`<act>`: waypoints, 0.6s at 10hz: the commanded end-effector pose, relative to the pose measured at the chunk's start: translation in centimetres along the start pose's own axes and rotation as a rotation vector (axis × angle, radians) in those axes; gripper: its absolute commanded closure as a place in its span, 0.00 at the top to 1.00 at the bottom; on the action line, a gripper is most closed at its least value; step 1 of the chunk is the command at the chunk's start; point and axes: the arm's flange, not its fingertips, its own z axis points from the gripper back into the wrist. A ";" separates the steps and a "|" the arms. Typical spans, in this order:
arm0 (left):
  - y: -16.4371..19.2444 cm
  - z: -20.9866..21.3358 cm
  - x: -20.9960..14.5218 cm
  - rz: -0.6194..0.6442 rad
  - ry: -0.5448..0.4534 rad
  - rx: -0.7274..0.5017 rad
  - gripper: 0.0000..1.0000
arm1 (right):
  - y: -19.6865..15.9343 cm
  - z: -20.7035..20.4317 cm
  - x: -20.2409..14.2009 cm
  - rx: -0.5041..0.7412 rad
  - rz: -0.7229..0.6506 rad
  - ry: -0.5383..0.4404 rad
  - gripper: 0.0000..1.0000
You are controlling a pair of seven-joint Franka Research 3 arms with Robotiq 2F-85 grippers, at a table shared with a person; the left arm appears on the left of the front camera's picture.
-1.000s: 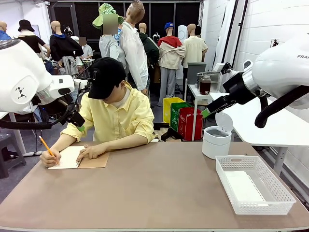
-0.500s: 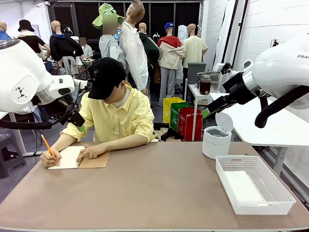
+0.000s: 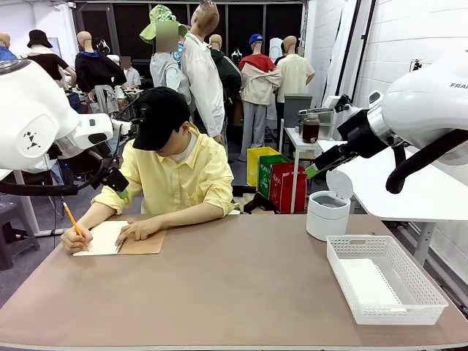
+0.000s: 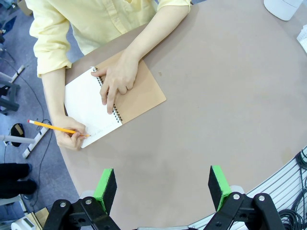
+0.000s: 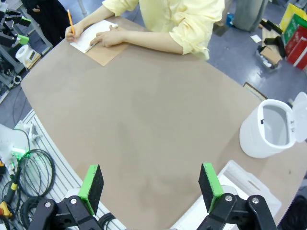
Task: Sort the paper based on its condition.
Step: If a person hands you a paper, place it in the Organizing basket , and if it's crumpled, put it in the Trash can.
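A person at the far left of the table writes with an orange pencil (image 3: 71, 219) on the open white page (image 3: 104, 238) of a spiral notebook with a brown cover (image 4: 139, 88). The person's other hand (image 4: 117, 79) presses on the binding. A flat white sheet of paper (image 3: 369, 281) seems to lie in the white basket (image 3: 424, 281) at the right. My left gripper (image 3: 115, 183) hangs high over the table's left side, open (image 4: 163, 184) and holding nothing. My right gripper (image 3: 320, 162) hangs high at the right, also open (image 5: 151, 184) and holding nothing.
A small white bin (image 3: 327, 213) with its lid up stands at the back right, just behind the basket (image 5: 240, 179). The brown tabletop (image 3: 234, 285) is bare across the middle and front. A white side table (image 3: 424, 190) stands to the right.
The person's pencil has shifted slightly while writing. Both arms stay still.
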 end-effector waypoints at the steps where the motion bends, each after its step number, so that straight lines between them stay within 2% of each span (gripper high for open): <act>1: 0.1 0.0 0.0 -0.002 0.000 0.004 1.00 | 0.0 0.1 0.0 0.008 0.001 0.005 1.00; 6: 0.1 0.0 0.0 -0.002 0.000 0.004 1.00 | 0.0 0.1 0.0 0.008 0.001 0.005 1.00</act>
